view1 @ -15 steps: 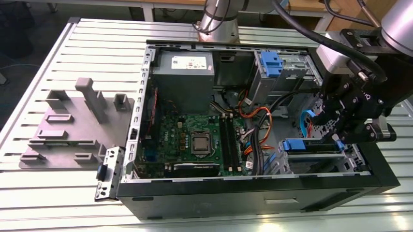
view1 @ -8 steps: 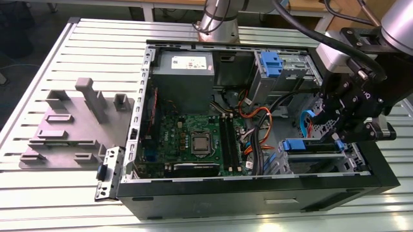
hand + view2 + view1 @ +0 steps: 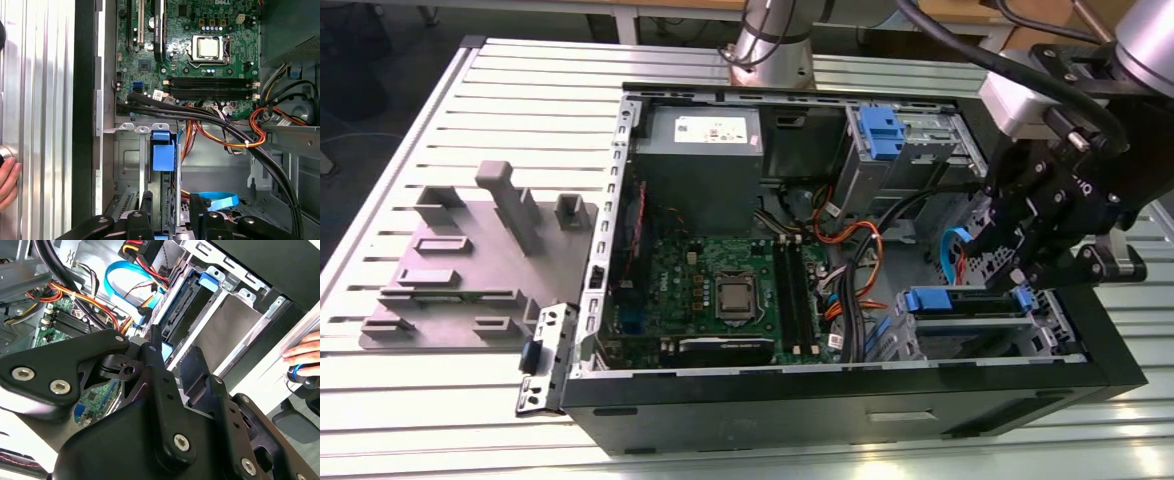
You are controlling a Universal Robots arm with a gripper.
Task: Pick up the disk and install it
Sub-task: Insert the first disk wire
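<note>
The disk point(image 3: 965, 304) sits on edge in the lower drive cage at the exterior view's right, inside the open computer case point(image 3: 854, 385). Its blue carrier tab point(image 3: 162, 150) faces the motherboard, and its dark body point(image 3: 192, 305) runs along the metal bay rails. My gripper point(image 3: 1023, 287) hangs over the disk's outer end. In the first wrist view my gripper point(image 3: 170, 207) is open and straddles the disk, with a gap showing beside one of the fingers point(image 3: 197, 205).
Black, orange and blue cables point(image 3: 220, 122) cross between the bay and the motherboard point(image 3: 720, 290). A grey power supply point(image 3: 700, 150) and a second blue carrier point(image 3: 881, 130) sit at the case's back. A grey fixture point(image 3: 467, 260) lies outside the case. A person's hand point(image 3: 7, 180) rests by the case edge.
</note>
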